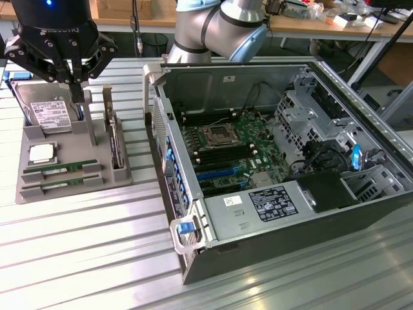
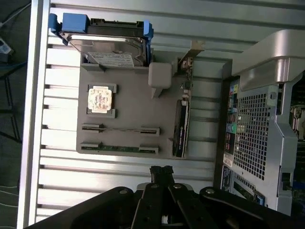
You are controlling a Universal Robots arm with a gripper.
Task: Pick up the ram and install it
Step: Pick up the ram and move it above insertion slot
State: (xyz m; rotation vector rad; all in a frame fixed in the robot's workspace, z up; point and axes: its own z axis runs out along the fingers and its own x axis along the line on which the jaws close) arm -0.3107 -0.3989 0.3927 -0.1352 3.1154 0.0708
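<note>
Two ram sticks, thin and green, lie edge-up in the slots of a grey holder at the exterior view's left. One ram stick is nearer the processor, and the other is at the holder's edge. My black gripper hangs above the holder's far end, over the hard drive, well clear of the sticks. Its fingers are shut together with nothing between them. The open computer case shows its motherboard, with long black memory slots beside the processor socket.
The holder also carries a hard drive in a blue frame, a square silver processor and an upright dark expansion card. A grey post rises from the holder. The table is ribbed metal. Drive bays and cables fill the case's right side.
</note>
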